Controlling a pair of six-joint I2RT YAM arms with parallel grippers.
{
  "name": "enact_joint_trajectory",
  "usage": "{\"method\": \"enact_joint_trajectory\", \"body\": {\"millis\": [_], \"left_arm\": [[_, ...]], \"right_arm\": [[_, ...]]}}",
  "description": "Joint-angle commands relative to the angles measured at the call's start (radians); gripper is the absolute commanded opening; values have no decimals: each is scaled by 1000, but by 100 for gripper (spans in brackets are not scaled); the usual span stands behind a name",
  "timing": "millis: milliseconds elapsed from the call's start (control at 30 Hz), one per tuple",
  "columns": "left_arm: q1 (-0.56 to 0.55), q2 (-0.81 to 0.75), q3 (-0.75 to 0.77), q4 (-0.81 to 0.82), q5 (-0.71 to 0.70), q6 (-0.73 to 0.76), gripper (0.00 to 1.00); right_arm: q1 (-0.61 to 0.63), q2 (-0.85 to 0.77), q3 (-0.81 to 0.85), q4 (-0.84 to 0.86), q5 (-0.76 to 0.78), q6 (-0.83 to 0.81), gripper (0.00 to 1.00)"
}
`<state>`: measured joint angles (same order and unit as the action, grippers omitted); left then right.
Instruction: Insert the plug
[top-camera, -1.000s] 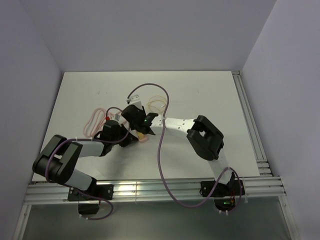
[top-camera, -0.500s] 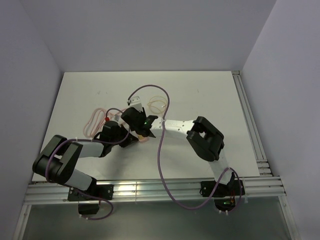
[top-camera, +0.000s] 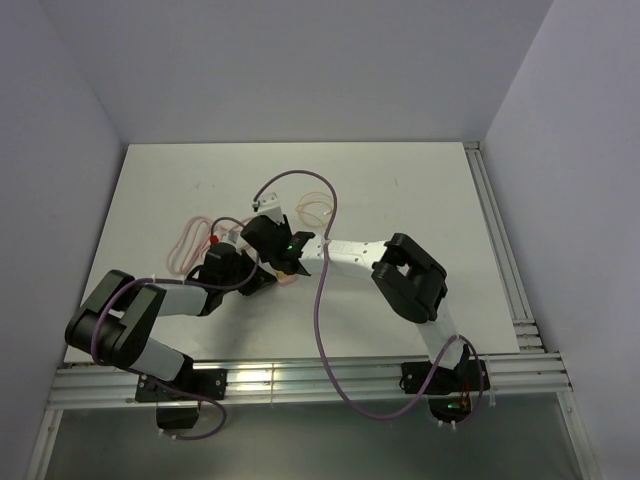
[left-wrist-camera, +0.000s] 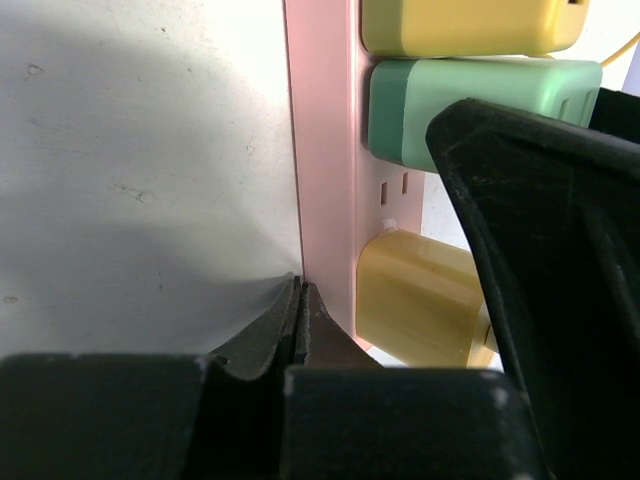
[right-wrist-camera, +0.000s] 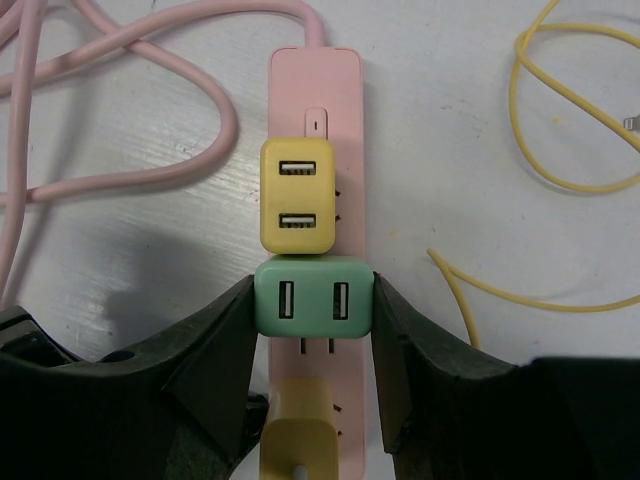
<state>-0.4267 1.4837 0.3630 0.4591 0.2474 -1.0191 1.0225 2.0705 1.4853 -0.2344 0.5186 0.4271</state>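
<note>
From above, the left pincer (top-camera: 256, 279) and right pincer (top-camera: 286, 263) meet over the pink power strip (top-camera: 288, 281). The left wrist camera shows its fingers (left-wrist-camera: 265, 335) pressed together, tips against the strip's edge. The right wrist camera shows that pincer clamped on the green plug (right-wrist-camera: 312, 300), seated on the strip between two yellow plugs (right-wrist-camera: 298, 195).
</note>
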Motion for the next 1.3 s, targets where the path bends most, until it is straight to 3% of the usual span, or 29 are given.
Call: {"method": "enact_joint_trajectory", "body": {"millis": [0,367,700,1000,1100,1167,1267], "left_arm": [[-1,-3,-10,46,32,-7,1],[0,-19,-19,44,29,-9,1],[0,-33,-15,27,23,-7,1],[0,-31,-21,38,32,1,1],[0,-62,-33,47,41,24,12],[0,-115,-45,26,21,37,27],[0,-198,-55,-31,-13,66,39]], "right_arm": [[13,143,-112,-230,-140,4,0],[24,132,-200,-209,-201,36,0],[24,201,-148,-267,-204,12,0],[21,142,-109,-276,-167,27,0],[19,125,-85,-290,-143,36,0],[14,111,-79,-298,-135,48,0],[5,83,-98,-272,-152,45,8]]}}
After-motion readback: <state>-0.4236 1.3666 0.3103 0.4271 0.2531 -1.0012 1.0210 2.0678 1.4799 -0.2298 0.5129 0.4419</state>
